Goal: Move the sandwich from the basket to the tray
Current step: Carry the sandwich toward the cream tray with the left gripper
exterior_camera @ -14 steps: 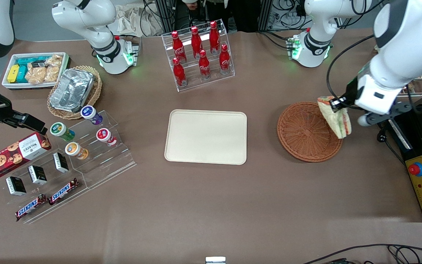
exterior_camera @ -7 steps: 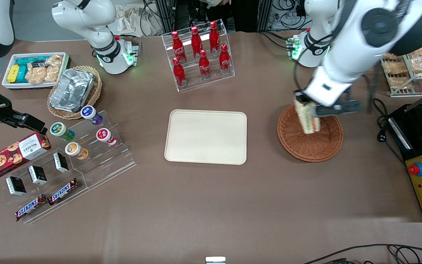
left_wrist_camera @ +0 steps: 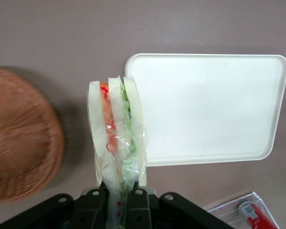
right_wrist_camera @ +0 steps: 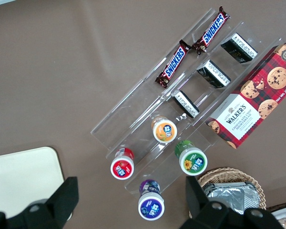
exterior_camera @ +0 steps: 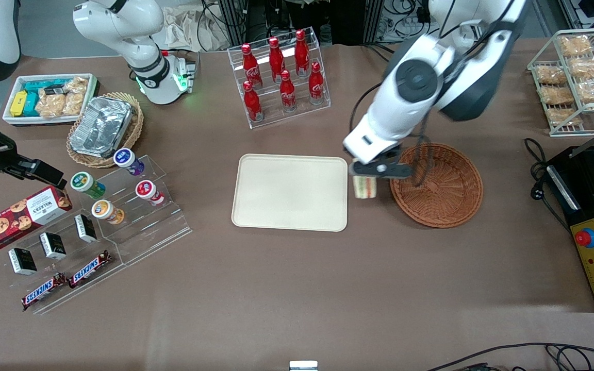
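I judge the task about half done: the small triangular wedge sandwich (exterior_camera: 365,186) of pale bread with orange, green and white filling is out of the round reddish-brown wicker basket (exterior_camera: 446,198) but not yet on the flat cream rectangular tray (exterior_camera: 290,191). My claw (exterior_camera: 368,172) pinches the sandwich by its upper end, hanging it above the brown desk (exterior_camera: 297,288) in the gap between basket and tray, the white arm reaching down from above the basket.

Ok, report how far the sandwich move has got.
Done: the sandwich is out of the basket, which looks empty. In hand: the tool is shut on the sandwich, holding it in the air above the gap between basket and tray, next to the tray's rim. Left: carry it over the tray, lower it and release; nothing lies on the tray yet.
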{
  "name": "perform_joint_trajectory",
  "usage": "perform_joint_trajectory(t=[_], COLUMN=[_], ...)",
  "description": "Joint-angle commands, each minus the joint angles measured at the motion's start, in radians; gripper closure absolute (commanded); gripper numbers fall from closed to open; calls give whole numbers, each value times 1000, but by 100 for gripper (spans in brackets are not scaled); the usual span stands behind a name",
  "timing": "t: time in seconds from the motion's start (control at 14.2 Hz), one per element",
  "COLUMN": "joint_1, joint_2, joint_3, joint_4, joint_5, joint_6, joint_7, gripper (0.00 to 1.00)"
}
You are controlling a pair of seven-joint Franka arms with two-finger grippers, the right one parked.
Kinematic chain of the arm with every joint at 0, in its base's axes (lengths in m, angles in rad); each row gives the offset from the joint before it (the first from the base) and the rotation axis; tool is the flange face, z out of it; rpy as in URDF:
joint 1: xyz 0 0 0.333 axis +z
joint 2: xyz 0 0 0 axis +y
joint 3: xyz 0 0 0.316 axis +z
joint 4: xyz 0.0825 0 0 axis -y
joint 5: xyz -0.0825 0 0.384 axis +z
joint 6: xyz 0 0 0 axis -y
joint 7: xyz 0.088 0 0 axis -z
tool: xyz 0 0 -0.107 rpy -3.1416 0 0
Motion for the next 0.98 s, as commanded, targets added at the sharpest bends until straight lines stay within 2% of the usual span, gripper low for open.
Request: perform_joint_trajectory(t=[0.0, 0.28, 0.49, 0.7, 0.77, 0.84, 0.91], joint_1=[-52, -97, -119, -126, -126, -126, -126], joint_2=[86, 211, 282, 334, 342, 348, 347], joint_3=[10, 13, 14, 16, 14, 16, 16], joint_4=[8, -12, -13, -13, -13, -13, -13], joint_5=[-2, 99, 112, 173, 188, 201, 213], joint_6=[108, 260, 321, 341, 347, 347, 347], joint_7=[6, -11, -10, -17, -33, -43, -47], gripper=[100, 100, 100, 99, 87, 57, 18])
